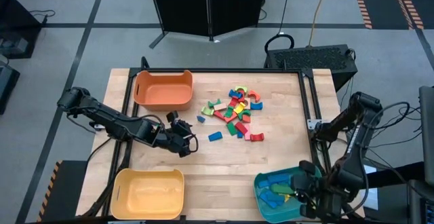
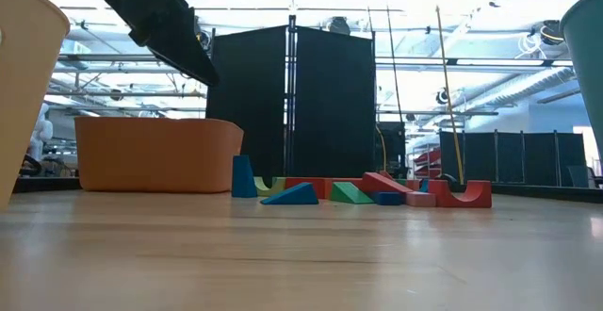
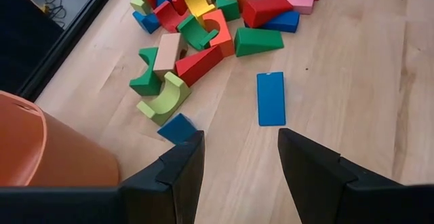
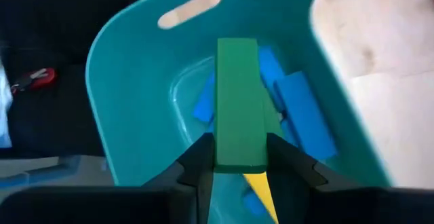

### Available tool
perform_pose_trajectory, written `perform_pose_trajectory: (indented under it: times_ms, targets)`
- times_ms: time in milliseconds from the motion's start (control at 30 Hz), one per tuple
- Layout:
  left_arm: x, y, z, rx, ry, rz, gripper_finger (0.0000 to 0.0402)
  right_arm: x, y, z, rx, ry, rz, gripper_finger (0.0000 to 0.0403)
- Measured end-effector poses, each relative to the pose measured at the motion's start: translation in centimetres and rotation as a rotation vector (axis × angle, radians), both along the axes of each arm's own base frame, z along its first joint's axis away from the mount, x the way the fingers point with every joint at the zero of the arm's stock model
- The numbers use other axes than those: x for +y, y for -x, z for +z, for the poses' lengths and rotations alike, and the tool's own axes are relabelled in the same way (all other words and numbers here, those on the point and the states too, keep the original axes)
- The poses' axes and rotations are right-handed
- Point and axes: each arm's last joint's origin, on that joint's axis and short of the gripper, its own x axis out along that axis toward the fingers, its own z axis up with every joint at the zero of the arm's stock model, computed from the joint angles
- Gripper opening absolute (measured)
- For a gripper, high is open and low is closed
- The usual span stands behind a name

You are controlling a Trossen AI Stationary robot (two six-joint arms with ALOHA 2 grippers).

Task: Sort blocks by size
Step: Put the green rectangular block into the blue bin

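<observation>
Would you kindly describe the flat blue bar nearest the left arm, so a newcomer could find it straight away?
Start at the orange bin on the table's far left, then look toward the heap of blocks in the middle. The flat blue bar lies on bare wood at the heap's near edge, just ahead of the left gripper and its open jaws. Unlike its neighbours, it is a thin plain rectangle touching no other block.

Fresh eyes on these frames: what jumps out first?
The heap of coloured blocks in the middle of the table, between the orange bin and the teal bin. Next, the right gripper, shut on a long green block above the teal bin, which already holds blue blocks. The left gripper hangs open near the heap, a flat blue block just ahead.
</observation>
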Motion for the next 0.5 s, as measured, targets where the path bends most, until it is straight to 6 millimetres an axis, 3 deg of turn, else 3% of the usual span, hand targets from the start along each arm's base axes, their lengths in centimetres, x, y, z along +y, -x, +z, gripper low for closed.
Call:
perform_pose_trajectory:
  times_ms: [300,500]
  targets:
    - [0.0,-0.2,0.2,-0.032,-0.014,0.019,0.0189,-0.2,0.7,-4.8,0.034,-0.034,-0.038,0.01]
    - [0.2,-0.4,0.4,-0.07,-0.028,0.048,0.0189,-1.6,0.7,-7.0,0.079,0.0,-0.143,0.0109]
